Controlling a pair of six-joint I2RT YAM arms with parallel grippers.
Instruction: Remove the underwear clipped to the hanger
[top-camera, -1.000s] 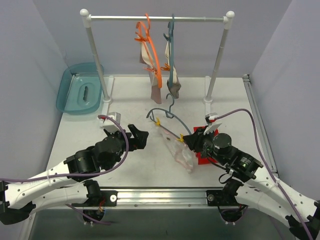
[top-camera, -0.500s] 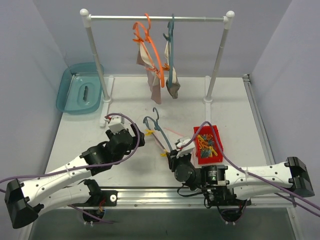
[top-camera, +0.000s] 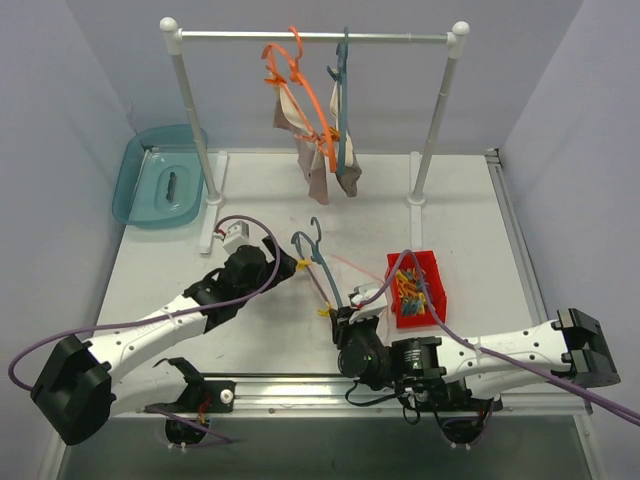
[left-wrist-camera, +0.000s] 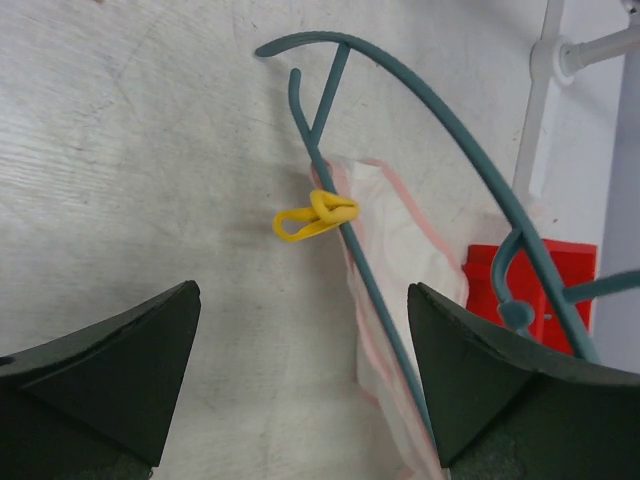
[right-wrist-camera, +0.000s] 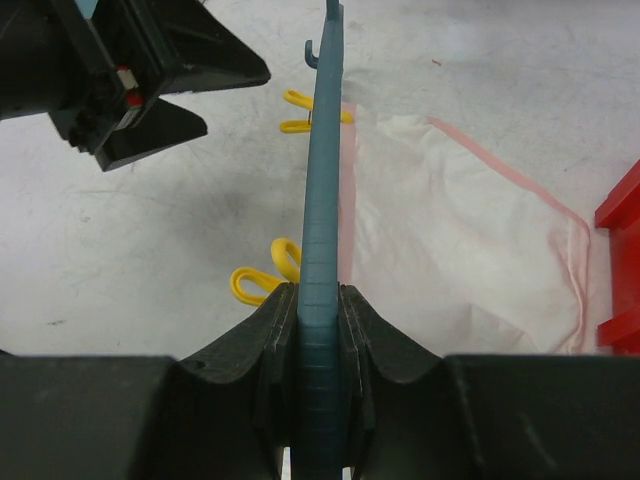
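A teal hanger (top-camera: 320, 265) is held on edge above the table. My right gripper (right-wrist-camera: 322, 300) is shut on its sloping shoulder. White underwear with pink trim (right-wrist-camera: 450, 230) lies limp to the right of the bar. Two yellow clips hold it there, one near my jaws (right-wrist-camera: 262, 275) and one farther along (right-wrist-camera: 300, 112). My left gripper (left-wrist-camera: 302, 290) is open just short of the far clip (left-wrist-camera: 315, 215). The hanger bar (left-wrist-camera: 372, 292) and the cloth (left-wrist-camera: 410, 240) run in past its right finger. Nothing is between its fingers.
A white rail on two posts (top-camera: 310, 37) spans the back, with an orange hanger (top-camera: 300, 95) and another teal one carrying taupe underwear (top-camera: 318, 170). A red bin of clips (top-camera: 432, 272) sits right of the hanger. A teal tub (top-camera: 160, 180) is at back left.
My right arm has swung in from the right to front centre with the hanger, which is now held on edge. My left gripper has reached forward and right to the hanger's far clip.
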